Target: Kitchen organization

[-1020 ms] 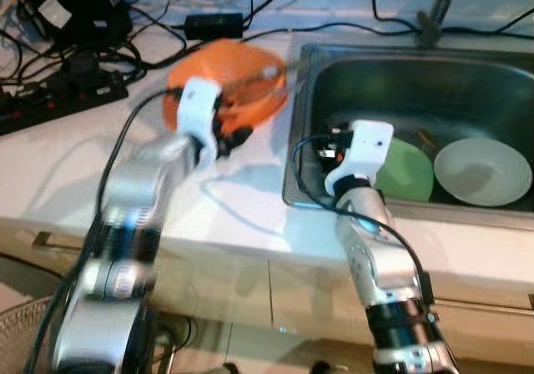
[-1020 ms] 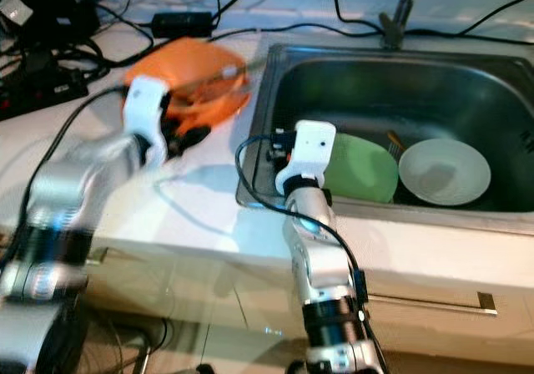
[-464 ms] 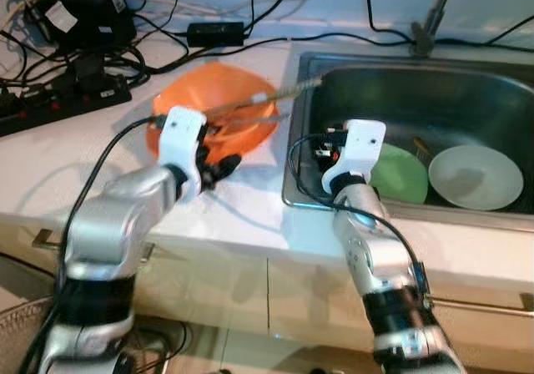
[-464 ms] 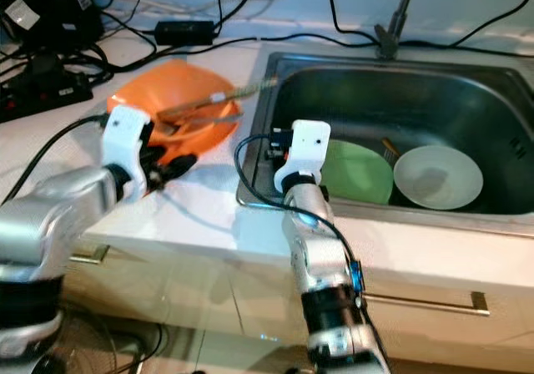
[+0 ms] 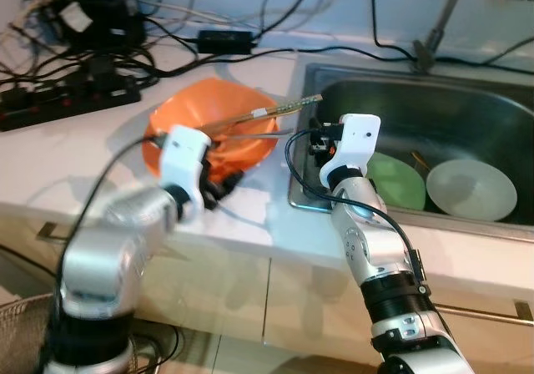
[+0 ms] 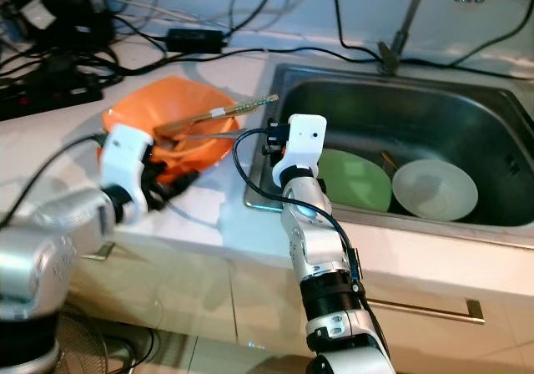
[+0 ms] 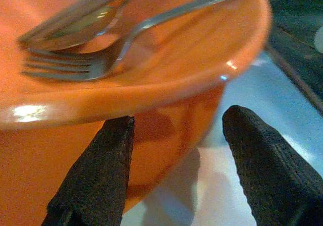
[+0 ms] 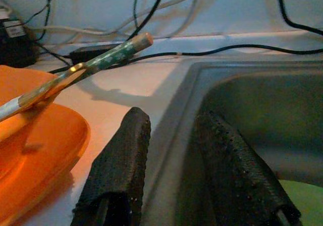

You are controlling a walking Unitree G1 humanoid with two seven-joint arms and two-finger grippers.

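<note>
We see the orange bowl (image 5: 213, 128) on the counter (image 5: 75, 153), right in front of our left gripper (image 7: 176, 170). A fork (image 7: 101, 59) and a long utensil (image 8: 75, 67) rest in it. The left fingers (image 7: 96, 180) are spread open beside the bowl's wall, holding nothing. A green plate (image 6: 357, 179) and a white bowl (image 6: 435, 189) lie in the sink (image 6: 400, 98), past our right gripper (image 8: 169, 170). It hangs over the sink's left edge, a little open and empty. We think most of the tidying is not done yet.
</note>
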